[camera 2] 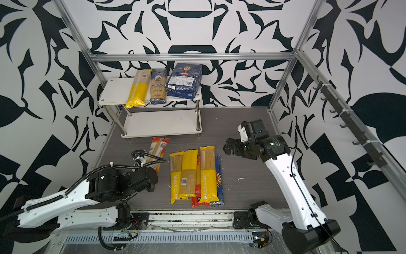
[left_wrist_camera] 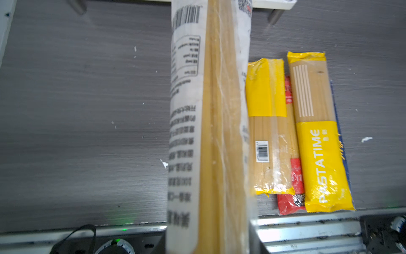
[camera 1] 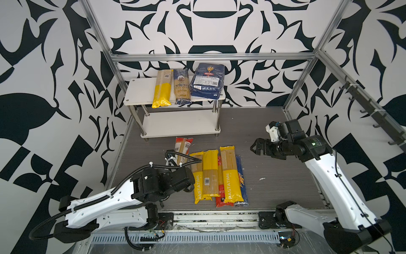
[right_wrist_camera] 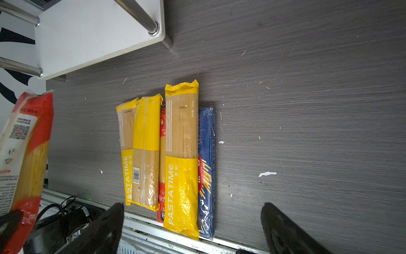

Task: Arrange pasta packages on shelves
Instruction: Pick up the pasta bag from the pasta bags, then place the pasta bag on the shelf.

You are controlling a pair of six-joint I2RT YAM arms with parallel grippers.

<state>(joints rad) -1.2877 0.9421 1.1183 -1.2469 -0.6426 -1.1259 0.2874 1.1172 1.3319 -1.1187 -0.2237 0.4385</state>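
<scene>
The left pincer [camera 1: 186, 176] was clamped on the near end of a red pack [camera 1: 184, 146] and held it clear of the counter [camera 1: 274, 167], the far end pointing toward the rack [camera 1: 138, 91]. In the left wrist view that pack [left_wrist_camera: 208, 132] ran straight out from the camera with the counter beneath it. In both top views the wrist hid the pincer's fingers.

The right pincer [camera 1: 254, 148] hung above the counter with its jaws wide apart and nothing between them, to the right of the loose packs.

Five packs [camera 1: 211, 173] lay side by side near the counter's front edge, touching and partly overlapping. Three were yellow and one was red, with a blue pack [camera 1: 241, 176] at the right end.

On the rack's top board a yellow pack [camera 1: 162, 90], an Ankara pack [camera 1: 182, 86] and the Barilla bag [camera 1: 207, 80] lay next to one another, their near ends at the board's front edge.
</scene>
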